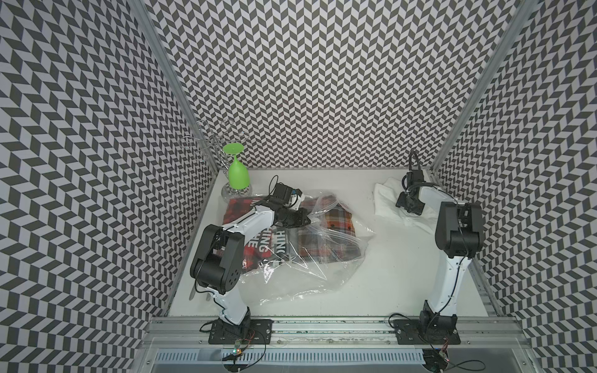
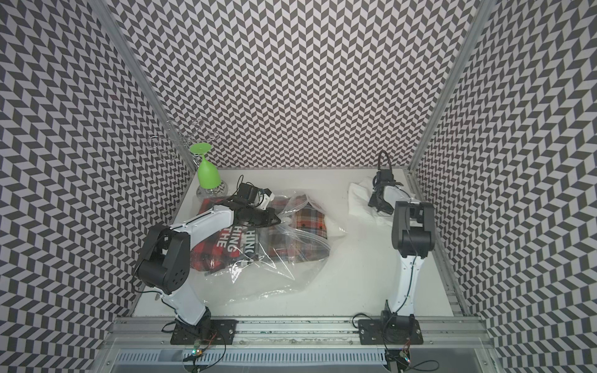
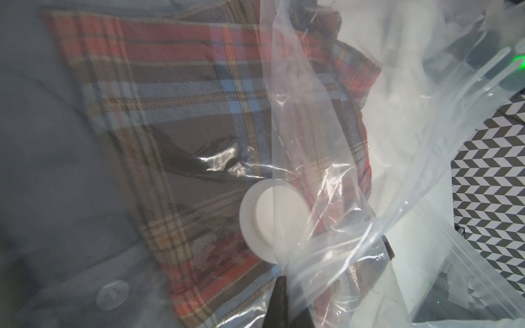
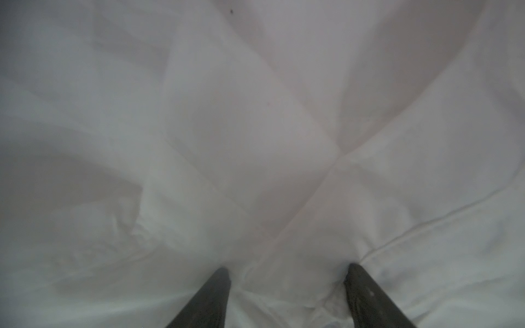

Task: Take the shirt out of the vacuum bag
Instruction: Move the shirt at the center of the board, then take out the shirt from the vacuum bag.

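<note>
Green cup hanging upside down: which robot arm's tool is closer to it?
Left. The left tool pinches the bag, fairly near the green cup. The right tool is across the table, open on the white cloth.

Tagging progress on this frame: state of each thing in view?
vacuum bag: crumpled, film pinched up by the left claw
plaid shirt: inside the bag, not out
left claw: shut on the bag film
right claw: open, tips pressed on the white garment
white garment: outside the bag, rumpled
green glass: upside down, foot up
</note>
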You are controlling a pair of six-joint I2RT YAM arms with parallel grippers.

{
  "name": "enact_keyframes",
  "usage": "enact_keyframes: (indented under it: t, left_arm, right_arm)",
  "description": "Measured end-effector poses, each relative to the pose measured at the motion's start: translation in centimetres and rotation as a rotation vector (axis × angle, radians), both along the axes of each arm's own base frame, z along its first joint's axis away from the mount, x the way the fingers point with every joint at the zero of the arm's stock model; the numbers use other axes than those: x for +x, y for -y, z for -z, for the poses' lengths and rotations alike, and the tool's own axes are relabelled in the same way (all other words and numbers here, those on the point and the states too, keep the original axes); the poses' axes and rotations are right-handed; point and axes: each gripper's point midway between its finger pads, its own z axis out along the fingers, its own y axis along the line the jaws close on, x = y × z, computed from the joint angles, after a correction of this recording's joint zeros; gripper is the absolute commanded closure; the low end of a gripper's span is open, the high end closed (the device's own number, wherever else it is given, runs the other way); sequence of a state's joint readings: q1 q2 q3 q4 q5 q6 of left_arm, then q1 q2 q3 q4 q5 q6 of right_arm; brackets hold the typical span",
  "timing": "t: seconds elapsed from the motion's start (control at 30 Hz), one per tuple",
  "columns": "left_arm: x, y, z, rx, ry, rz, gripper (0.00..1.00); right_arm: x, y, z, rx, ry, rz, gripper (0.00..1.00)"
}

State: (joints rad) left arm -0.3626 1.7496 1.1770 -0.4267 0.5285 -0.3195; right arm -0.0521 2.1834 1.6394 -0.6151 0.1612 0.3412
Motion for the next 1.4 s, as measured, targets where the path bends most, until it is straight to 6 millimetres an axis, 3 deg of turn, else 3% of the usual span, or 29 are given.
enact_keyframes:
  t: [0.2,0.33,0.53,0.7,0.83,0.97,1.03,1.1,1.2,1.4]
  left_arm:
    - [-0.3,0.1,0.2,0.003,-0.007,0.004,1.00]
    - [-0.5,0.0,0.3,0.004,-0.012,0.004,1.00]
    - [-0.8,0.3,0.4,0.004,-0.019,0.008,1.00]
    - [-1.1,0.7,0.4,-0.002,-0.025,0.017,1.00]
    - [-1.6,1.4,0.2,-0.011,-0.029,0.034,1.00]
    - [-1.9,2.0,-0.1,-0.026,-0.036,0.042,1.00]
    - [-1.8,2.3,-0.5,-0.035,-0.034,0.045,1.00]
    - [-1.8,2.6,-1.1,-0.047,-0.028,0.048,1.00]
    - [-1.7,3.0,-2.3,-0.068,-0.012,0.053,1.00]
    - [-1.3,4.4,-5.0,-0.117,0.023,0.075,1.00]
  right_arm:
    - [4.8,-3.3,-0.3,-0.033,0.047,-0.132,0.32]
    - [6.4,-5.3,-0.5,-0.053,0.053,-0.210,0.31]
    - [7.8,-6.7,-1.6,-0.054,0.070,-0.264,0.28]
    - [9.0,-7.2,-5.2,-0.033,0.145,-0.275,0.21]
    - [8.5,-8.0,-10.4,0.004,0.230,-0.291,0.20]
    - [5.9,-9.2,-17.2,0.081,0.338,-0.319,0.21]
    - [4.1,-10.2,-19.7,0.144,0.384,-0.348,0.22]
    - [1.9,-11.5,-21.1,0.223,0.409,-0.388,0.24]
    - [-2.1,-14.1,-20.4,0.393,0.407,-0.451,0.25]
    - [-12.1,-18.5,-13.9,0.781,0.277,-0.455,0.26]
